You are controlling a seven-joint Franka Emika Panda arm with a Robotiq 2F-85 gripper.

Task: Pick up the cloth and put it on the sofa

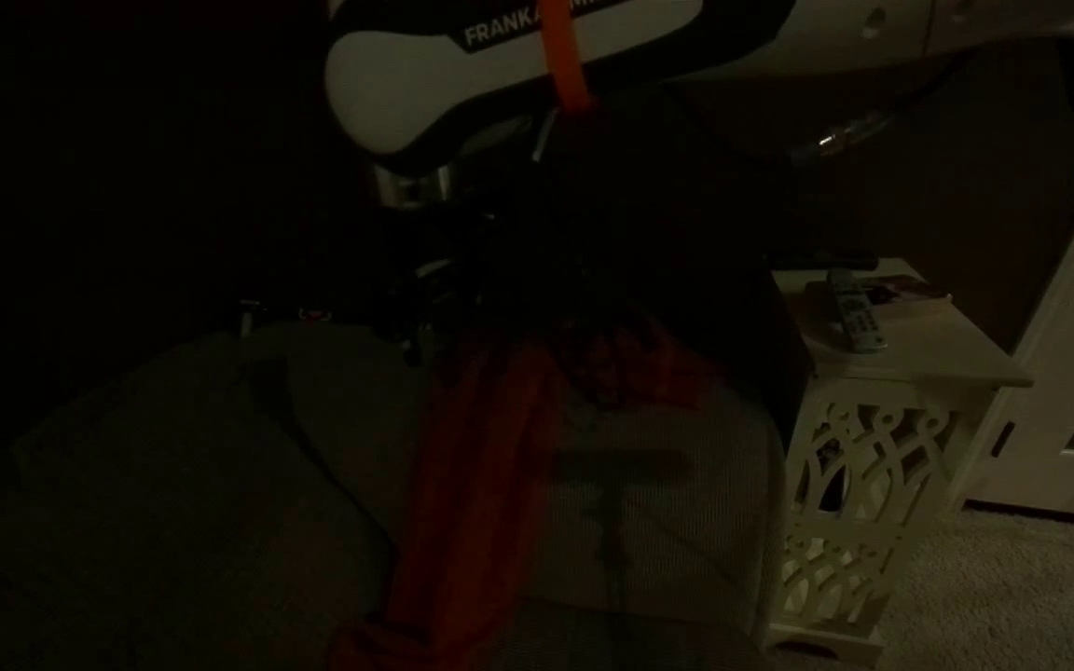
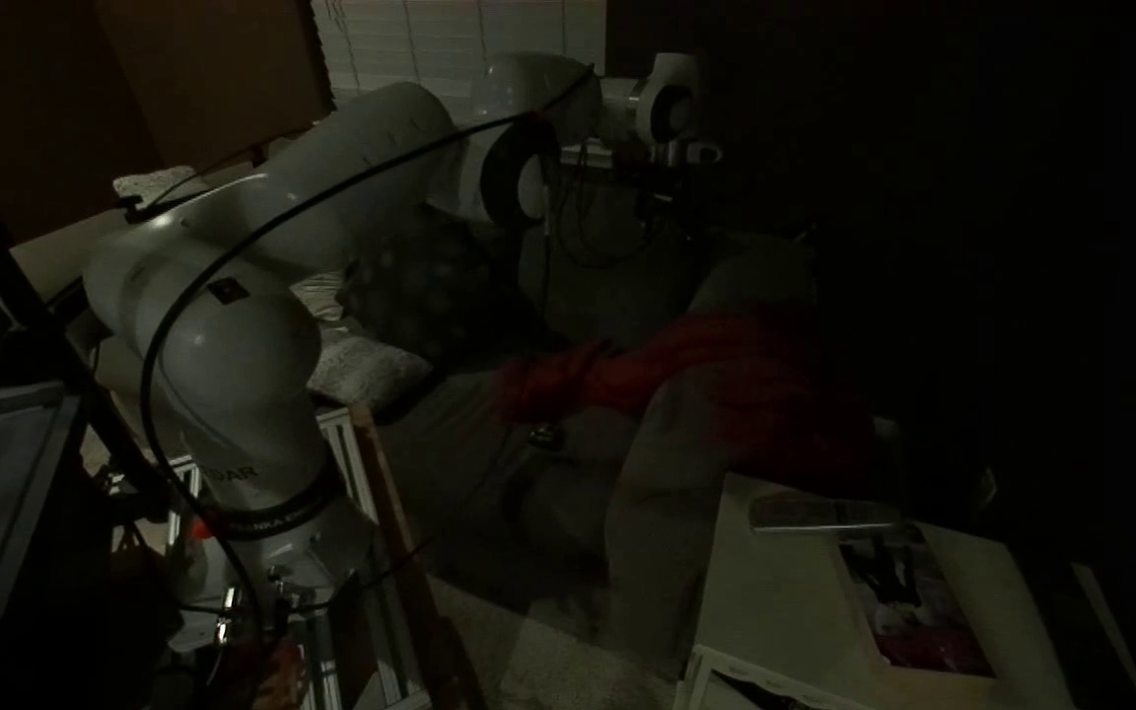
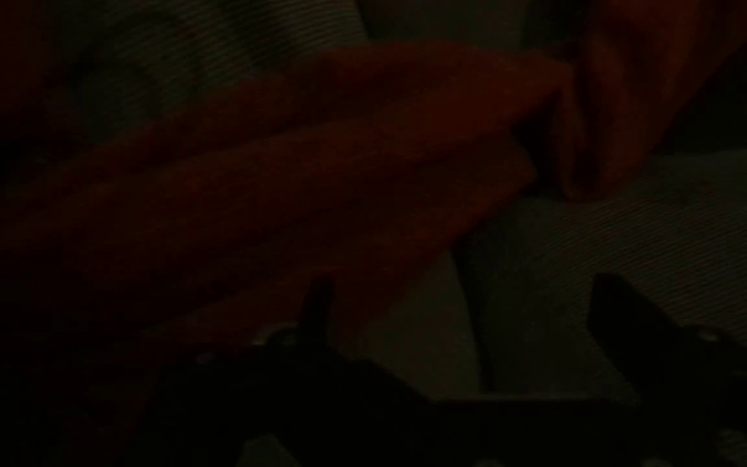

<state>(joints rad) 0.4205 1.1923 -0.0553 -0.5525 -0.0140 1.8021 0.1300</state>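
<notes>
1. Indoors, very dim, background mostly lost to black: brown wall [image 2: 213, 59], pale carpet [image 1: 1031, 578], white window blinds [image 2: 460, 39].
2. Sofa [image 1: 672, 531]: goal surface, ribbed fabric, colour reads grey in this light. Far parts too dark to make out.
3. Robot arm [image 2: 361, 138]: 1 unit, stretched out over the sofa.
4. White worktop [image 2: 775, 592]: fretwork sides, just beside the sofa's armrest [image 2: 662, 473]. Not a target in this task.
5. Cloth [image 1: 476, 485]: red, rumpled, lying on the sofa in both exterior views; draped over what looks like the armrest, bunched end reaching inward. Progress, my read: cloth not yet picked up, open hand on its way to it. Left: grasp the cloth, lift it and put it on the sofa. Caveat: these frames alone can't rule out a pick already made.
6. Hand [image 3: 464, 282]: jaws spread wide, nothing held. Wrist view has it over the cloth's edge; an exterior view puts it up above, apart from the cloth. Fits a grasp still to come, but that's a guess.
7. Booklet [image 2: 913, 603]: on the worktop, print too dark to read.
8. Remote [image 1: 856, 312]: silver, on the worktop by the booklet; can't tell if it overlaps the edge.
</notes>
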